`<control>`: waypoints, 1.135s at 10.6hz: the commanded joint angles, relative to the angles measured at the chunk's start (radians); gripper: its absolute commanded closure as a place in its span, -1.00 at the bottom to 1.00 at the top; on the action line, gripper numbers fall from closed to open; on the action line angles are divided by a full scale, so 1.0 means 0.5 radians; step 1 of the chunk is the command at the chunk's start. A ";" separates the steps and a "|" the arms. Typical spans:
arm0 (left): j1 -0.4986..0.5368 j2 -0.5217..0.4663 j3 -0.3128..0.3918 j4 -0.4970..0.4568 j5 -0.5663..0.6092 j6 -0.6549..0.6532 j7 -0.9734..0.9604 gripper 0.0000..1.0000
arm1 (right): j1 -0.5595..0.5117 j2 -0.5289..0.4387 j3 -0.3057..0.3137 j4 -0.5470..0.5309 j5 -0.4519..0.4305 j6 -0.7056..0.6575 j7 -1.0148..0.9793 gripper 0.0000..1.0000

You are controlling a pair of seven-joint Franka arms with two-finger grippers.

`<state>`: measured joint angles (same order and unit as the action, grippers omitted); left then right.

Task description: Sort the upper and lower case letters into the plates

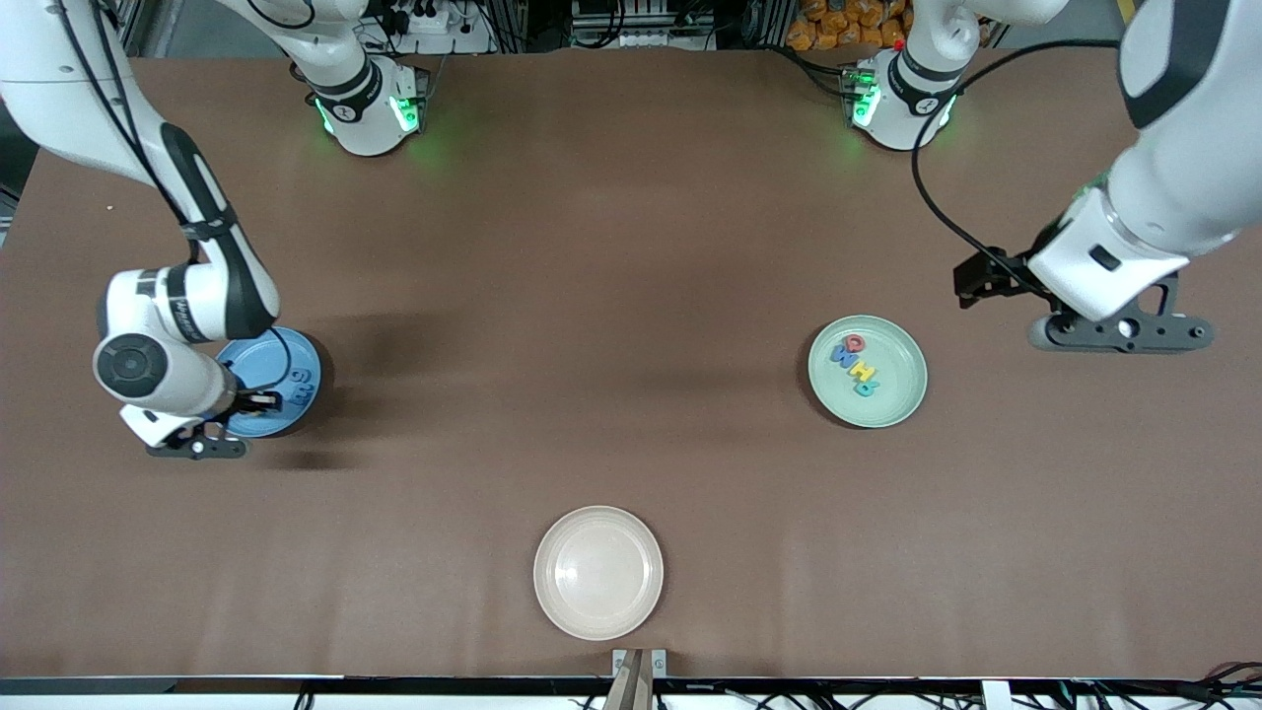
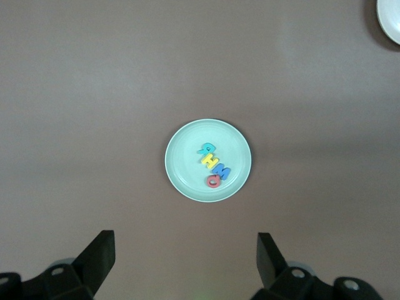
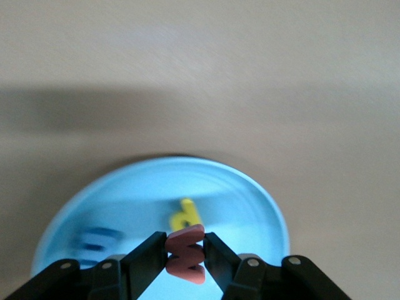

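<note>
My right gripper [image 3: 185,247] is shut on a red letter [image 3: 185,255] and holds it just above the light blue plate [image 3: 244,206]. A yellow letter [image 3: 182,214] and a blue letter [image 3: 97,240] lie in that plate. In the front view this gripper [image 1: 261,401] is over the light blue plate [image 1: 266,357], where blue letters [image 1: 304,381] show. The mint green plate [image 1: 895,396] holds a red [image 1: 855,342], a blue [image 1: 845,356], a yellow [image 1: 863,372] and a teal letter [image 1: 866,389]. My left gripper [image 2: 186,262] is open and empty, high over bare table beside the mint plate [image 2: 184,162].
A cream-white plate [image 1: 598,572] lies empty near the front camera's edge at the table's middle; its rim also shows in the left wrist view [image 2: 390,19]. Brown table lies between the plates.
</note>
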<state>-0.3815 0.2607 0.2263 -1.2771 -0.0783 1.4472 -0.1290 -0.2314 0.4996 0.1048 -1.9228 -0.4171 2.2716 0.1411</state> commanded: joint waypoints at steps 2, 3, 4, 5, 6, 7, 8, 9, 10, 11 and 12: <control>0.401 -0.101 -0.339 -0.020 0.058 -0.038 -0.021 -1.00 | -0.141 -0.131 0.042 -0.213 -0.031 0.034 -0.126 -0.81; 0.422 -0.092 -0.336 -0.023 0.092 -0.041 0.040 -1.00 | -0.138 -0.164 0.042 -0.210 -0.031 0.025 -0.129 -1.00; 0.477 -0.092 -0.342 -0.041 0.122 -0.038 0.159 -1.00 | -0.129 -0.180 0.051 -0.201 -0.025 0.025 -0.107 -1.00; 0.502 -0.086 -0.342 -0.038 0.123 -0.038 0.202 -1.00 | -0.129 -0.207 0.069 -0.198 -0.025 0.043 -0.104 -1.00; 0.542 -0.092 -0.342 -0.044 0.105 -0.038 0.215 -1.00 | -0.129 -0.271 0.088 -0.198 -0.025 0.052 -0.110 -1.00; 0.554 -0.092 -0.342 -0.044 0.083 -0.041 0.203 -1.00 | -0.129 -0.336 0.115 -0.192 -0.022 0.049 -0.107 -1.00; 0.536 -0.092 -0.342 -0.035 0.077 -0.041 0.182 -1.00 | -0.129 -0.394 0.116 -0.183 -0.019 0.049 -0.104 -1.00; 0.527 -0.092 -0.342 -0.032 0.077 -0.044 0.178 -1.00 | -0.129 -0.446 0.116 -0.186 0.039 0.049 -0.116 -1.00; 0.524 -0.083 -0.336 -0.032 0.074 -0.053 0.178 -1.00 | -0.126 -0.514 0.116 -0.204 0.079 0.040 -0.126 -1.00; 0.524 -0.080 -0.345 -0.029 0.080 -0.069 0.178 -1.00 | -0.084 -0.587 0.116 -0.241 0.137 0.034 -0.126 -1.00; 0.539 -0.089 -0.345 -0.044 0.083 -0.066 0.187 -1.00 | 0.002 -0.676 0.103 -0.323 0.271 0.031 -0.123 -1.00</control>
<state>-0.1218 0.2293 0.0603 -1.2900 -0.0418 1.4328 -0.0403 -0.2700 0.2503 0.1549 -1.9998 -0.3481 2.2897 0.0839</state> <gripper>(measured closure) 0.000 0.000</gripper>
